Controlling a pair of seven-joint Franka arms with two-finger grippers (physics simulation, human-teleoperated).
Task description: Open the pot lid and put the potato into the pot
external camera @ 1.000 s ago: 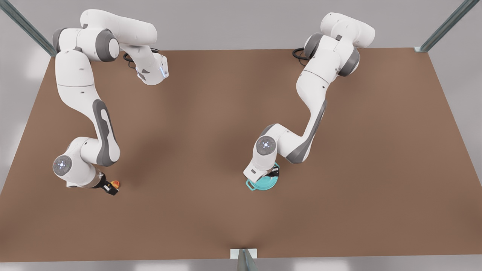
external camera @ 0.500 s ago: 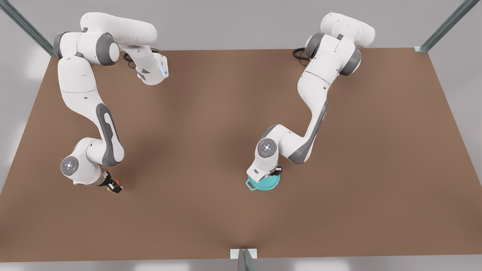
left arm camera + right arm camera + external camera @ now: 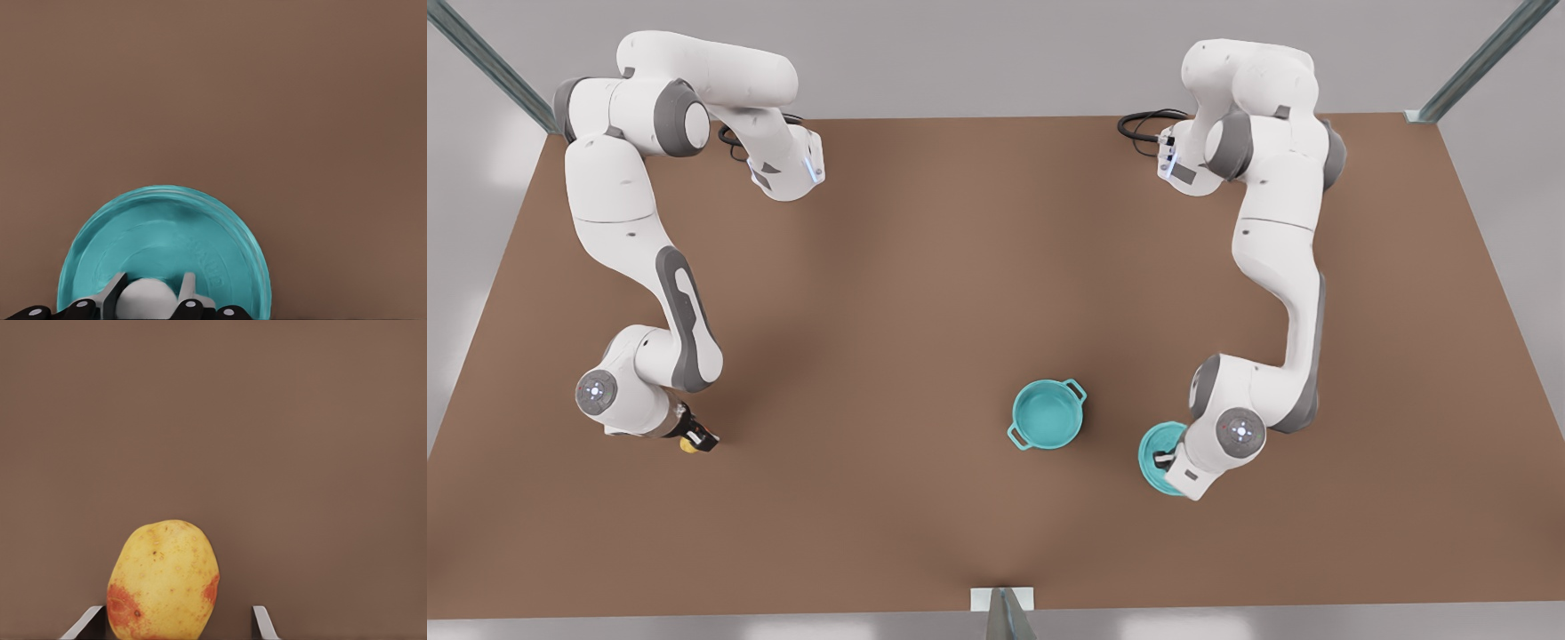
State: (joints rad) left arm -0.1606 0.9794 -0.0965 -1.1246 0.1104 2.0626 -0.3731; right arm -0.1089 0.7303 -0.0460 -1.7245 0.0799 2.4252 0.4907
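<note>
**A:** Where is the flat round teal pot lid with the small white knob (image 3: 1158, 452)?

**B:** Off the pot — it sits near the front view's right, under the left gripper (image 3: 1165, 461). In the left wrist view the fingers (image 3: 187, 291) are clamped on the white knob (image 3: 147, 297), one on each side, with the teal disc (image 3: 167, 247) spread beneath them.

**A:** And the small round teal pot with two loop handles (image 3: 1048, 414)?

**B:** Uncovered, standing on the brown table (image 3: 960, 267) a little right of centre in the front view, just beside the lid but apart from it. Its teal inside is in plain sight.

**A:** The small yellow oval potato with orange-red blotches (image 3: 164, 580)?

**B:** Far at the front view's left, well apart from the pot, at the right gripper (image 3: 694, 438). The right wrist view shows its fingers (image 3: 263, 621) spread — the potato lies between them, close to one finger with a clear gap to the other. I cannot tell whether it touches the near one.
</note>
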